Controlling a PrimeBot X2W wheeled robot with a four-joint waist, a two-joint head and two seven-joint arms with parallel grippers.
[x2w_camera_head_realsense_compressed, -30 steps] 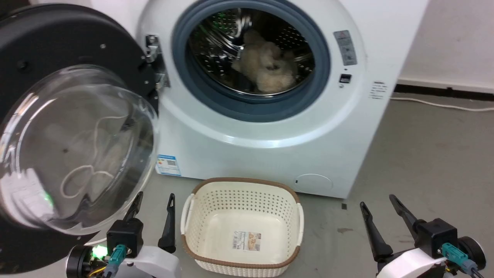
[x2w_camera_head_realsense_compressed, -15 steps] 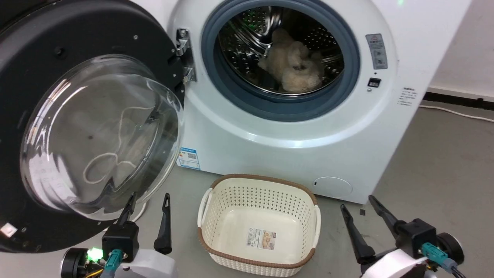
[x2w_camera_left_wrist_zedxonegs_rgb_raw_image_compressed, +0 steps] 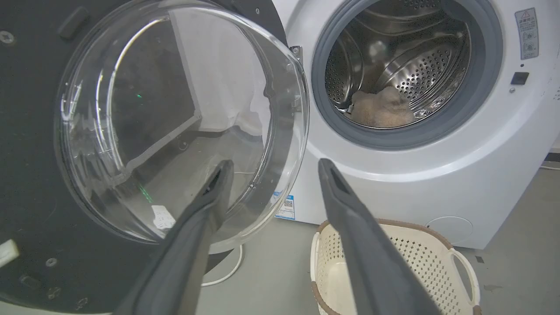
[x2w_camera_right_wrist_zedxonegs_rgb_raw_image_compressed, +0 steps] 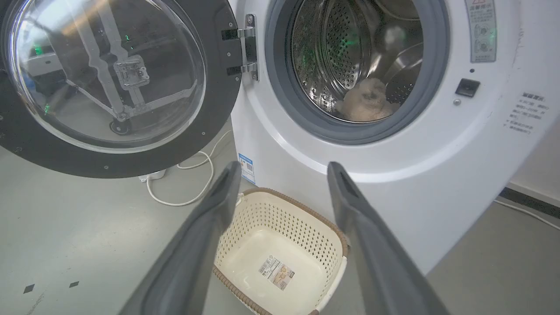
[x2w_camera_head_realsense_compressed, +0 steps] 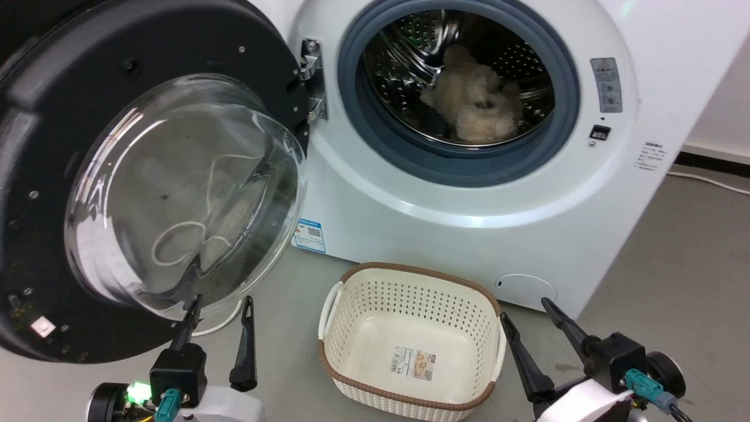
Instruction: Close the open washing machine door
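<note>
One white washing machine [x2w_camera_head_realsense_compressed: 445,234] takes up the far right of my head view, and its drum opening [x2w_camera_head_realsense_compressed: 457,173] gapes uncovered with a pale fluffy bundle [x2w_camera_head_realsense_compressed: 474,105] inside. Next in size, the washing machine door [x2w_camera_head_realsense_compressed: 181,199] hangs swung wide out to the near left, pivoted on the hinge [x2w_camera_head_realsense_compressed: 310,76] at the opening's left edge, its glass bowl bulging toward me and its free rim away at the left. A cream basket [x2w_camera_head_realsense_compressed: 410,271] sits on the floor just before the machine, between my two arms. My left gripper [x2w_camera_head_realsense_compressed: 221,300] rests low with jaws spread wide and empty, tips just under the bowl's lower edge; I cannot tell whether they touch it. My right gripper [x2w_camera_head_realsense_compressed: 524,309] is likewise wide and empty, beside the basket's right end, well apart from the door. So the door lies up and left of the left jaws, and that arm is plainly nearer; I judge it must get round the free rim to the outer face and push rightward and away, toward the opening.
</note>
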